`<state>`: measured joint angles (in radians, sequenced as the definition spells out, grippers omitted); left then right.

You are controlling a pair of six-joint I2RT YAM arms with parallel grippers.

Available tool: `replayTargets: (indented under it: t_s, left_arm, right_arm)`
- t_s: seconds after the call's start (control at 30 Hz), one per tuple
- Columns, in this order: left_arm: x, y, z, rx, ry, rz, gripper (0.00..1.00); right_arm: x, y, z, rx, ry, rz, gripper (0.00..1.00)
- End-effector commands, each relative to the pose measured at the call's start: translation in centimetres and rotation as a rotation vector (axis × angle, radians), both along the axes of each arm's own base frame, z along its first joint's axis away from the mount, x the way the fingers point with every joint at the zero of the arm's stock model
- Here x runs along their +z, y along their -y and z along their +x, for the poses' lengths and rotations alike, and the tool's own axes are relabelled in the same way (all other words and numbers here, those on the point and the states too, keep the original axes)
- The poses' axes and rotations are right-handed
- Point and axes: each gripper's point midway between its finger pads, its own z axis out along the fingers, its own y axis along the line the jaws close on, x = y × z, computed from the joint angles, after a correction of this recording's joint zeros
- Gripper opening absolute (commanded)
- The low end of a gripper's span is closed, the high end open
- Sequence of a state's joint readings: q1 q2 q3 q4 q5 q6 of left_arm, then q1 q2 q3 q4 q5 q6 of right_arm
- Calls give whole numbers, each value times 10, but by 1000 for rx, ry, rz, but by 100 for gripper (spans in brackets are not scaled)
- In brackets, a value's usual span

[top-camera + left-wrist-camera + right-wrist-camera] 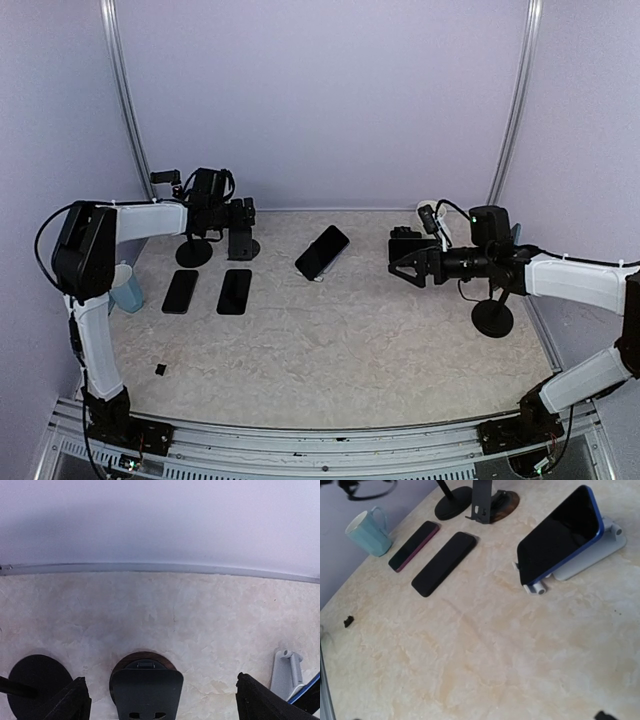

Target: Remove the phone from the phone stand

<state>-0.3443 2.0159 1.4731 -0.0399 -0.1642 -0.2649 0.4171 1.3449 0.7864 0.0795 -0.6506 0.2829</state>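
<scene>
The left arm [95, 340] and right arm [580, 280] share one build: smooth white shells over the long links, blocky matte-black housings at the joints; each stands on a black base [115, 422] at the near edge; a thin black cable [38, 248] loops out beside the left arm's upper joint; another arcs over the right wrist; the left hand [243, 213] and right hand [400, 262] are black throughout; seen from the left wrist, the fingers [70, 702] are dark, coarse-textured wedges.

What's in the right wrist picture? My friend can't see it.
A blue phone leans on a grey stand on the table. Left of it, a black phone and a reddish phone lie flat near a pale blue mug.
</scene>
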Motion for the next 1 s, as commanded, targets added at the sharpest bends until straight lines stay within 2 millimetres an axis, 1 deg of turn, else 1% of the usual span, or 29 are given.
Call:
replayTargets:
  t_s: [0.0, 0.1, 0.2, 0.3, 0.43, 0.57, 0.67, 0.73, 0.77, 0.8, 0.87, 0.97]
  left_arm:
    - [53, 5, -14, -7, 95, 31, 99]
    - [69, 12, -26, -30, 126, 34, 99]
    - [80, 28, -41, -122, 159, 25, 99]
    - [87, 55, -61, -265, 205, 41, 99]
    - [87, 89, -84, -424, 252, 58, 99]
    - [73, 118, -96, -559, 239, 56, 99]
    - [56, 139, -99, -615, 208, 83, 99]
    - [44, 152, -98, -627, 185, 121, 99]
    - [34, 159, -98, -637, 164, 139, 99]
    - [32, 165, -94, -636, 161, 152, 99]
    - [21, 176, -92, -640, 137, 174, 99]
    - [9, 194, -92, -665, 110, 186, 99]
  right_arm:
    - [21, -3, -5, 16, 52, 26, 100]
    - [23, -2, -6, 16, 57, 23, 100]
    - [25, -1, -7, 11, 62, 23, 100]
    - [25, 1, -9, 8, 64, 23, 100]
    - [25, 1, -10, 9, 64, 23, 100]
    - [24, 1, -11, 11, 61, 25, 100]
    - [22, 1, -11, 9, 59, 21, 100]
    - [22, 2, -11, 7, 60, 18, 100]
    - [22, 2, -11, 7, 60, 18, 100]
    - [21, 2, -12, 7, 58, 16, 100]
    - [20, 2, -12, 5, 57, 15, 100]
    - [19, 2, -12, 6, 54, 16, 100]
